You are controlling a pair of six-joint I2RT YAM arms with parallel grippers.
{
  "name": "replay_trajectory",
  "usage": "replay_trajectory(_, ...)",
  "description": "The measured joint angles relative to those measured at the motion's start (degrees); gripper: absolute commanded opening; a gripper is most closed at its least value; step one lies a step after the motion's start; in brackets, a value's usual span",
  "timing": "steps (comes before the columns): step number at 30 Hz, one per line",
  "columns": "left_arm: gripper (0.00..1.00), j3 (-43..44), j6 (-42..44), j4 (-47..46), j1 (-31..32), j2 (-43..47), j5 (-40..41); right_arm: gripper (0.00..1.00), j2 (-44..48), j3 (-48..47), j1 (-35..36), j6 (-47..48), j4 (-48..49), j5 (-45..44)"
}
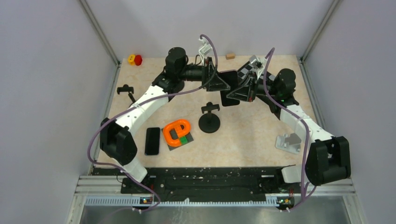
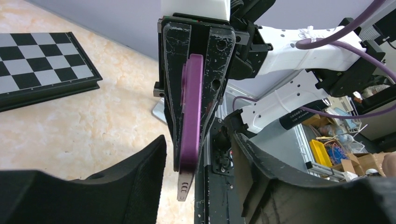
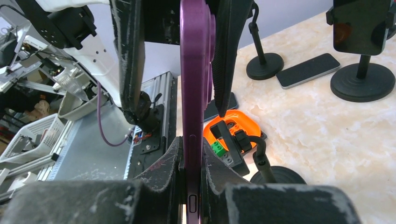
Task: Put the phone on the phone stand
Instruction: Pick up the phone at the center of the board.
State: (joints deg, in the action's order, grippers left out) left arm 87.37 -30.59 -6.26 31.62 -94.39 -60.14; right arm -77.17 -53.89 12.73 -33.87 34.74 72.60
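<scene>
Top cam: high, behind the bases, I look down on the whole table (image 1: 261, 135). L wrist cam faces right, R wrist faces left/near; both v. close, sharing the purple phone (image 2: 191, 112) edge-on betw. them.

Surface: beige marbled tabletop (image 1: 252, 135). Directly on it:
- black round-base phone stand (image 1: 209, 121), near centre
- dark square plate (image 1: 175, 145) just left of the stand, carrying an orange loop-shaped plastic toy (image 1: 177, 131) and a green brick (image 1: 184, 139)
- black slab phone (image 1: 152, 140), lying flat just beside the plate
- small black clamp stand (image 1: 125, 89), left edge
- red-and-yellow button (image 1: 135, 59), far-left corner
- small wooden block (image 1: 230, 55), far edge
- black-and-white checkerboard (image 2: 42, 65), far right
- grey metal bracket stand (image 1: 288, 141), near right
</scene>
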Motion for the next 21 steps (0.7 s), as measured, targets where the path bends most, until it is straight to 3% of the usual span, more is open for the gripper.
replay_trajectory(7, 0.41, 0.9, -2.51, -1.53, 0.26, -2.71, -0.04, 0.0, -0.74, 0.37, 0.28, -2.03, 2.32, 0.39)
replay_trajectory(14, 0.05, 1.11, -3.5, -1.9, 0.46, -3.41, -0.59, 0.0, -1.14, 0.96, 0.28, -2.56, 2.73, 0.2)
replay_trajectory(16, 0.0, 1.14, -1.75, -2.45, 0.46, -3.52, -0.87, 0.13, -1.14, 0.96, 0.28, -3.56, 1.95, -0.07)
replay_trajectory(19, 0.0, 1.14, -0.66, -1.7, 0.39, -3.52, -0.87, 0.57, -1.07, 0.83, 0.31, -1.88, -0.09, -0.2)
replay_trajectory(21, 0.0, 1.14, -0.44, -0.87, 0.13, -3.48, -0.9, 0.73, -0.92, 0.5, 0.39, 1.88, -3.63, -0.76)
